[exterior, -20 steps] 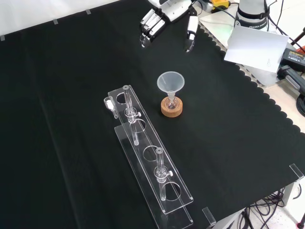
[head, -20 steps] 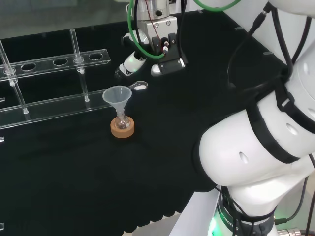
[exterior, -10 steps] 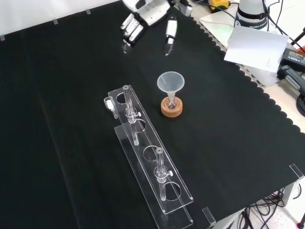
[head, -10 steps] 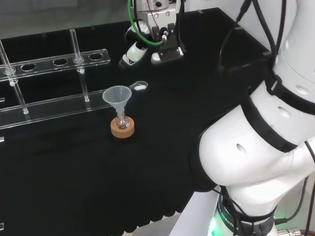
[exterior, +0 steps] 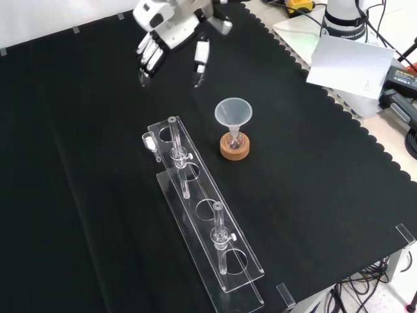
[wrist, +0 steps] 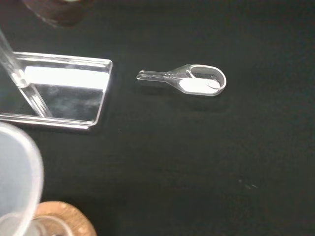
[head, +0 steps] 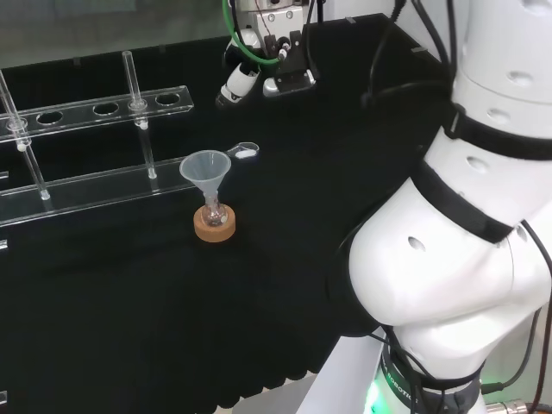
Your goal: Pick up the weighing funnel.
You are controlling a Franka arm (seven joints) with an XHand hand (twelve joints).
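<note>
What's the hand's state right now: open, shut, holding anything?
Hand: open, fingers relaxed and pointing down, holding nothing; the weighing funnel lies on the cloth, apart from it.

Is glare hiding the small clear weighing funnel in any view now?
Wrist view: small clear weighing funnel stands out plainly on the black cloth, one bright white patch in its scoop. Head view: just a pale glint. Front view: merges with reflections off the clear plastic rack.

The hand (head: 274, 73) is hovering with relaxed fingers near the bench's (head: 129, 328) far edge, while the weighing funnel (head: 246, 153) is lying near the funnel (head: 204, 167).
</note>
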